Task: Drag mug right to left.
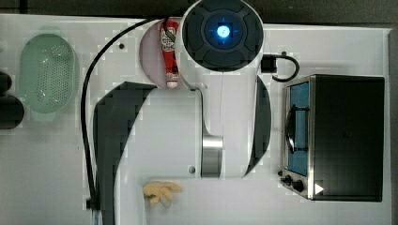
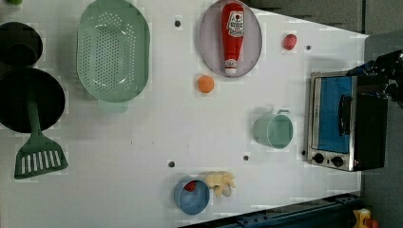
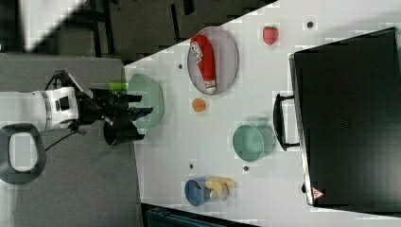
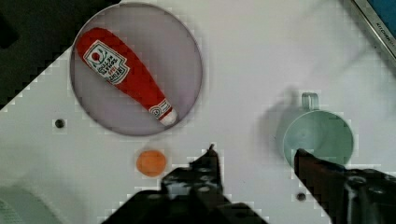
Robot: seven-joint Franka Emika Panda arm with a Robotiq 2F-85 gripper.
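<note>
Top view: mug hidden under arm (image 1: 220, 93); wrist view: gripper (image 4: 254, 156) jaws part open, high above table, w/ ketchup bottle (image 4: 126, 74) on plate (image 4: 187, 51), orange ball (image 4: 151, 162) nearby.

We read this as a lab's mock kitchen: white table (image 2: 142, 142) with toy colander (image 2: 113, 50), ketchup (image 2: 232, 35) beside it, toaster oven (image 2: 344, 121), robot arm (image 3: 52, 111) nearby.

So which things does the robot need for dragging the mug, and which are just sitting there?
For the job:
- round teal-green mug with a small handle
- the arm's black tool, fingers part open high above the table

Just lying about:
- pale green perforated colander
- red ketchup bottle on a grey oval plate
- small orange ball
- blue bowl
- silver toaster oven
</note>
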